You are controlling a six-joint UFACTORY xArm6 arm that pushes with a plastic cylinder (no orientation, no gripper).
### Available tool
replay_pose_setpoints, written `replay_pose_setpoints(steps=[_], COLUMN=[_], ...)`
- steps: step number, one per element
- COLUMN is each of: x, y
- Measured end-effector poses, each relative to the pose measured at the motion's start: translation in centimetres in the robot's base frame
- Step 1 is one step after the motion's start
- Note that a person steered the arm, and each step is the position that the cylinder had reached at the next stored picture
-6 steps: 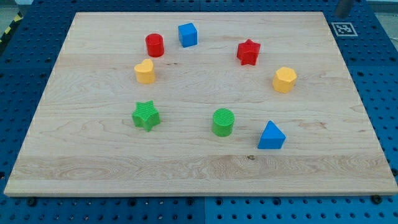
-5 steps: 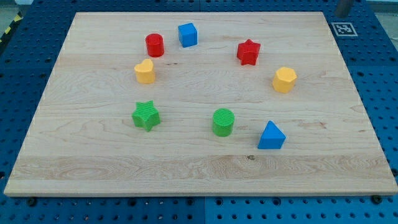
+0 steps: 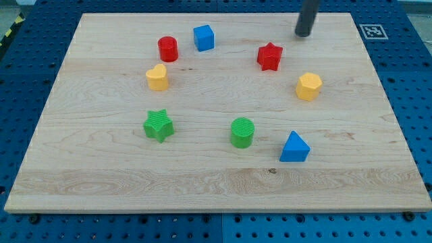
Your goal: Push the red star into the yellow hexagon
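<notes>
The red star (image 3: 269, 57) sits on the wooden board (image 3: 101, 182) toward the view's upper right. The yellow hexagon (image 3: 308, 86) lies below and to the right of it, a short gap apart. My tip (image 3: 302, 34) is above and to the right of the red star, apart from it, and straight above the yellow hexagon in the view.
A blue cube (image 3: 203, 37), a red cylinder (image 3: 167, 48) and a yellow heart-like block (image 3: 156, 77) lie at the upper left. A green star (image 3: 158, 125), a green cylinder (image 3: 242, 132) and a blue triangle (image 3: 294, 148) lie lower down. A marker tag (image 3: 372, 31) sits at the top right corner.
The rod has come in from the view's top right corner and its tip now stands near the red star. No block has moved.
</notes>
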State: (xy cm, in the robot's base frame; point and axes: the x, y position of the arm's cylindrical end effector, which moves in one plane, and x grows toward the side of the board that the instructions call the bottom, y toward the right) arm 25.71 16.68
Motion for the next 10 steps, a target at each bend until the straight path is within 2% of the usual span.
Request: replay_pose_setpoints(steps=[1, 2, 4, 5, 7, 9, 10], x=[0.3, 3.5, 9.4, 11.8, 10.1, 15.0, 15.8], y=[-2.8, -7.1, -8.9, -8.0, -2.9, -0.1, 1.6])
